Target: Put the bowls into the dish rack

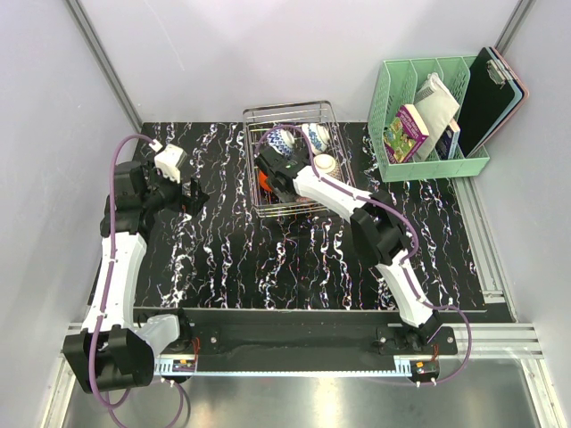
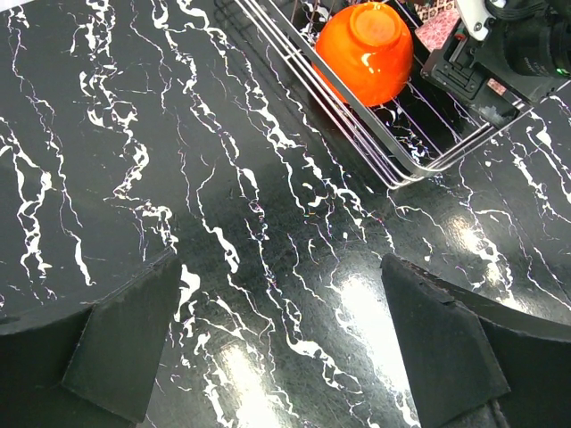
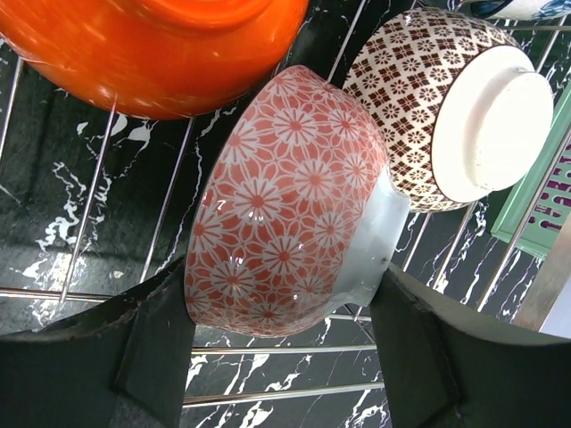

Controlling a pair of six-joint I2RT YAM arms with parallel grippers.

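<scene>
The dish rack (image 1: 290, 111) stands at the back middle of the black marbled table. Inside it lie two blue-and-white bowls (image 1: 282, 140) (image 1: 314, 135), a beige net-patterned bowl (image 1: 326, 164) and the orange bowl (image 2: 366, 49). My right gripper (image 3: 281, 281) reaches into the rack and is open around a red flower-patterned bowl (image 3: 285, 205) tipped on its side, one finger at its rim and the other at its foot. This bowl rests on the rack's wires, beside the orange bowl (image 3: 161, 45) and the brown net bowl (image 3: 419, 80). My left gripper (image 2: 281, 267) is open and empty over bare table, left of the rack (image 2: 357, 134).
A mint-green slotted organiser (image 1: 433, 165) with books and packets stands at the back right, a black clipboard (image 1: 491, 89) leaning behind it. Pale walls close the table in on the left, back and right.
</scene>
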